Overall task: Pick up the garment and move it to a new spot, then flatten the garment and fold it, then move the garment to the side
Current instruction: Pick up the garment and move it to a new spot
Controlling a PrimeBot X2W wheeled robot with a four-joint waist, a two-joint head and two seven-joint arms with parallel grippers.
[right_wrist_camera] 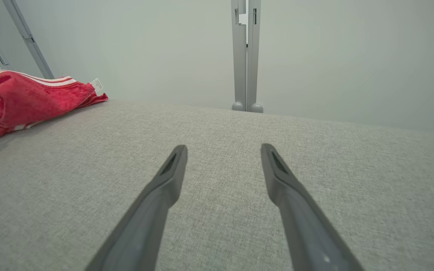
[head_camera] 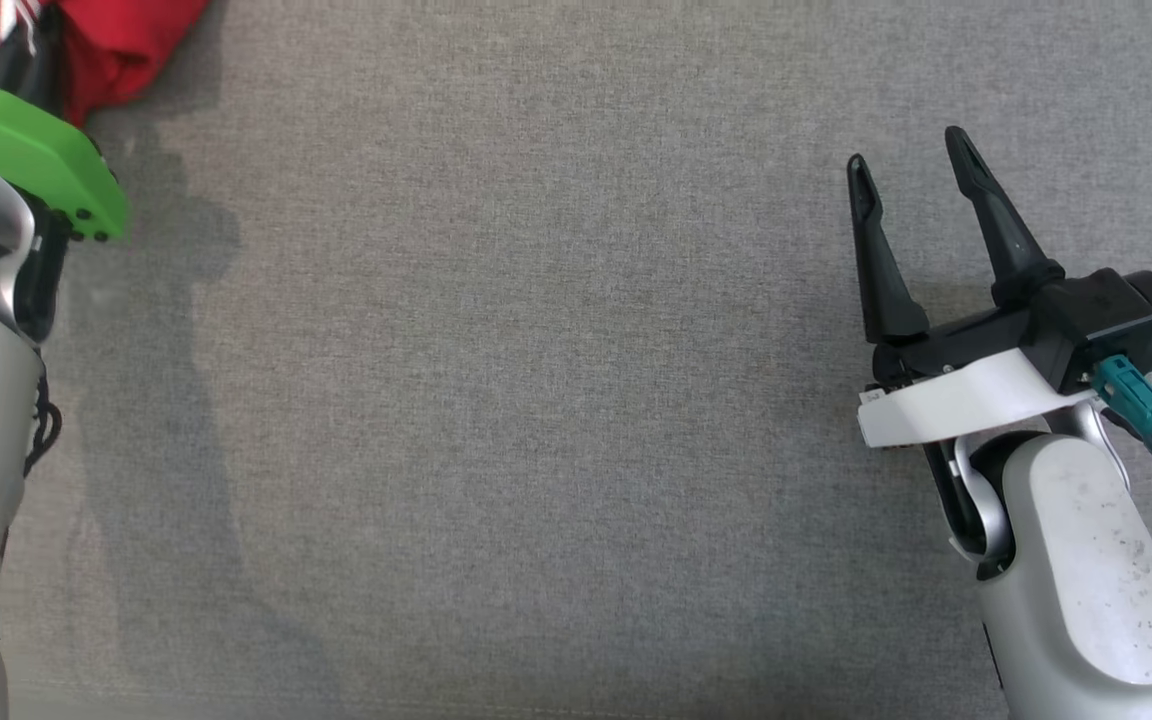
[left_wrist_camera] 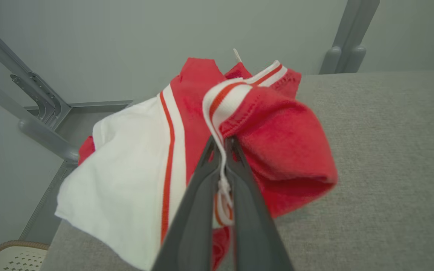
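Left wrist view: left gripper [left_wrist_camera: 222,145] pinched tight on the red garment [left_wrist_camera: 285,143]'s striped hem (bunched at the grey table [head_camera: 536,400]'s far-left corner), long axis roughly along the far edge, tag end rightward. Right gripper [head_camera: 906,150] gapes wide, empty.

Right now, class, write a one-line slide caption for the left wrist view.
The left tool shut on the striped trim of a red-and-white garment at the grey surface edge.

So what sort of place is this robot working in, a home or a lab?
Probably a lab or test booth rather than a home: a wide flat grey fabric-covered surface, bare grey metal frame posts at its far edge, and plain pale walls behind.
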